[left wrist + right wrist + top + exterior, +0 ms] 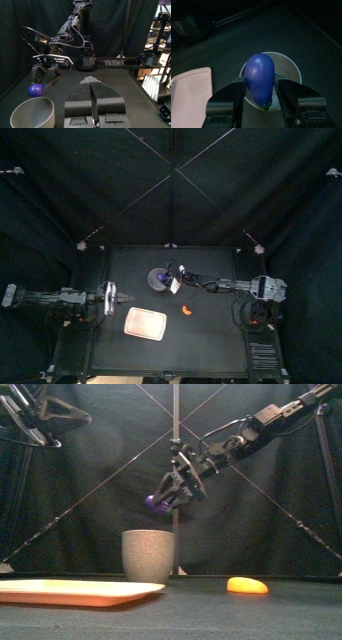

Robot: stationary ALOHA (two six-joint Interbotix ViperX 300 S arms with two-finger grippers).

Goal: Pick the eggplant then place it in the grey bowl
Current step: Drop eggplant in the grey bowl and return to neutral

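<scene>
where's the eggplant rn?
In the front view, the purple eggplant hangs in mid-air, clamped in the right gripper. It is directly above the grey cup and clear of its rim; the pink tray and orange toy flank the cup.

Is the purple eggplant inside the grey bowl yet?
Not yet. The right claw holds the eggplant up in the air above the grey bowl.
</scene>
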